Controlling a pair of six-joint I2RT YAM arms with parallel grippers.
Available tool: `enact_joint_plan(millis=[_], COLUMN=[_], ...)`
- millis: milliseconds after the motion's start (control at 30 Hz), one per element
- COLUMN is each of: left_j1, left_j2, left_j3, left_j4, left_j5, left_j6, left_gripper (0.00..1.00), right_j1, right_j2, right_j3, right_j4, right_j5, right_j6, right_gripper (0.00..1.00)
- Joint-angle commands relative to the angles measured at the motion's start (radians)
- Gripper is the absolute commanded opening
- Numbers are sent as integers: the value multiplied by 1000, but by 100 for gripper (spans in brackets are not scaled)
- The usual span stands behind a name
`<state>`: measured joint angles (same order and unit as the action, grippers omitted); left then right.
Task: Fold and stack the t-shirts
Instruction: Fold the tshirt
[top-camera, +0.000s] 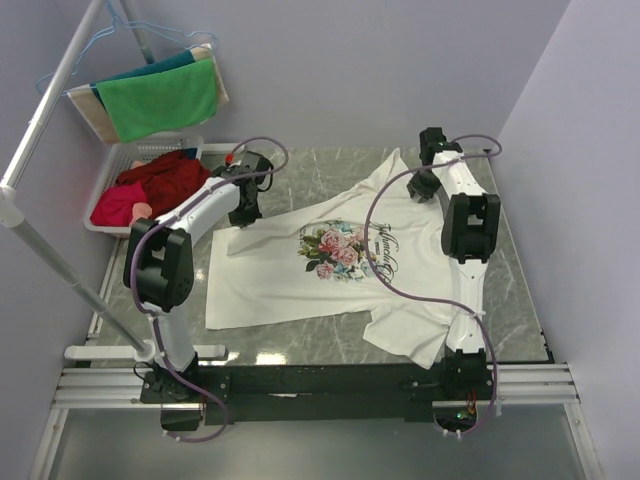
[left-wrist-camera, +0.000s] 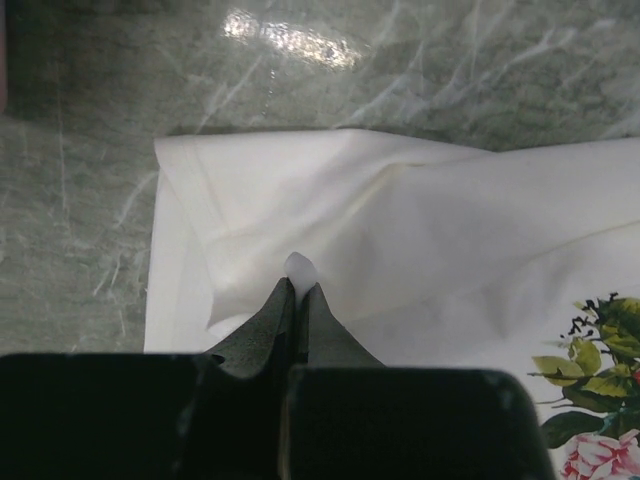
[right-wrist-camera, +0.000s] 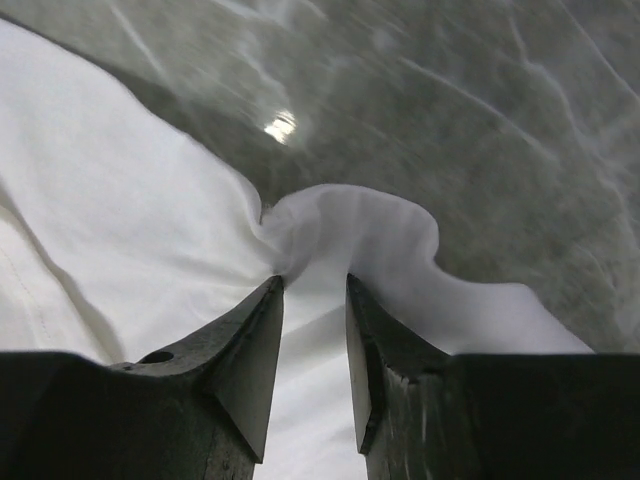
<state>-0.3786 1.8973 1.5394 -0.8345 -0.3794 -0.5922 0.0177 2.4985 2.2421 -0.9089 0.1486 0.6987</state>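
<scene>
One white t-shirt (top-camera: 270, 285) with a pink floral print (top-camera: 335, 250) lies spread face up on the marble table (top-camera: 515, 280). My left gripper (top-camera: 244, 217) is at its far left corner. In the left wrist view that gripper (left-wrist-camera: 298, 285) is shut on a small pinch of the t-shirt's white cloth (left-wrist-camera: 400, 220). My right gripper (top-camera: 416, 190) is over the far sleeve. In the right wrist view the right gripper (right-wrist-camera: 314, 282) has its jaws a finger-width apart, astride a raised ruck of the t-shirt (right-wrist-camera: 120, 230) near the cloth's edge.
A white basket (top-camera: 107, 222) holding red clothes (top-camera: 155, 182) stands at the table's far left. A green cloth (top-camera: 160, 98) and a teal one hang on a rack above it. A slanted rack pole (top-camera: 50, 268) crosses the left side.
</scene>
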Motion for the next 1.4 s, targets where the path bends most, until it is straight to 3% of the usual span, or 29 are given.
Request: enact_joint_plan(millis=[0, 433, 567, 600, 767, 900, 1367], left_j1=[21, 49, 52, 52, 52, 52, 52], left_j2=[0, -10, -3, 0, 23, 37, 42], left_j3=[41, 54, 65, 68, 88, 105, 134], left_j4=[6, -11, -11, -9, -5, -8, -18], left_j5=[-38, -72, -59, -55, -20, 5, 42], left_j6=[-15, -28, -20, -18, 3, 20, 34], left_gripper=[1, 1, 1, 1, 1, 1, 1], right_j1=[-15, -13, 7, 13, 50, 88, 82], right_j2=[-82, -223, -293, -297, -205, -75, 71], right_j3=[-140, -202, -188, -181, -37, 141, 264], right_j4=[-91, -29, 59, 79, 171, 180, 277], right_j5=[37, 153, 169, 164, 109, 91, 42], right_j6=[51, 71, 36, 9, -115, -200, -185], right_gripper=[38, 37, 41, 46, 60, 64, 65])
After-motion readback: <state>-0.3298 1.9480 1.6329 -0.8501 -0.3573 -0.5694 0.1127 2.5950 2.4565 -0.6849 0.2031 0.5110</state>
